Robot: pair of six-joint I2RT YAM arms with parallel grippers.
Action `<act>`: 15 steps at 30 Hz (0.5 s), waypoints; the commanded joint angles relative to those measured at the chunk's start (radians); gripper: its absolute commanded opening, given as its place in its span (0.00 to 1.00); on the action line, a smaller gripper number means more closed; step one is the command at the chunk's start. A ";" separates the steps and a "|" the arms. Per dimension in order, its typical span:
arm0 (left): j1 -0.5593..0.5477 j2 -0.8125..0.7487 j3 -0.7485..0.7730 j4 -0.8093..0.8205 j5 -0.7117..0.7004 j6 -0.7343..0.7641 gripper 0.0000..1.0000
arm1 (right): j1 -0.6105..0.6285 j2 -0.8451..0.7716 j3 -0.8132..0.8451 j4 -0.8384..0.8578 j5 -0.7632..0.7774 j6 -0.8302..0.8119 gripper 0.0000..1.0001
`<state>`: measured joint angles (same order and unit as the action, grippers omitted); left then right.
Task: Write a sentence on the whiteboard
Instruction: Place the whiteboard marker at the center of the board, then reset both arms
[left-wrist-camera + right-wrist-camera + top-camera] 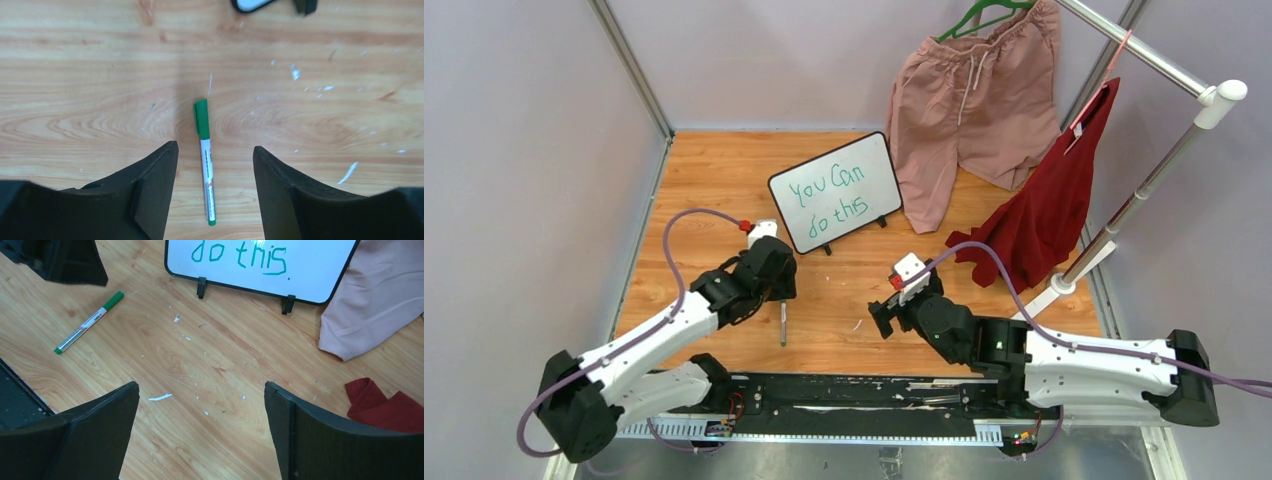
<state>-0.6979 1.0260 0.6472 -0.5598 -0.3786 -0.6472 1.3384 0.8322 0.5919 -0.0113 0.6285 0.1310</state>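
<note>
Pale lilac walls (514,150), wooden tabletop (724,170), metal clothes rail (1144,50) at right

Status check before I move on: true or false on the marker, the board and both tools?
The whiteboard carries a green sentence. True.
The left tool grips the green marker. False: the marker lies untouched on the table between its open jaws.
The right tool is open and empty. True.
The pink shorts cover the sentence. False: they hang beside the whiteboard; every word shows.
</note>
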 commanded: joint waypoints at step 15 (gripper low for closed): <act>-0.006 -0.255 0.298 -0.193 -0.441 -0.255 1.00 | -0.489 0.464 0.618 -0.445 -0.124 0.528 1.00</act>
<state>-0.6979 0.8093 0.9360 -0.7357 -0.7059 -0.8238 1.0214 1.2770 1.1156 -0.3023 0.6983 0.4595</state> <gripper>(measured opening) 0.996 0.999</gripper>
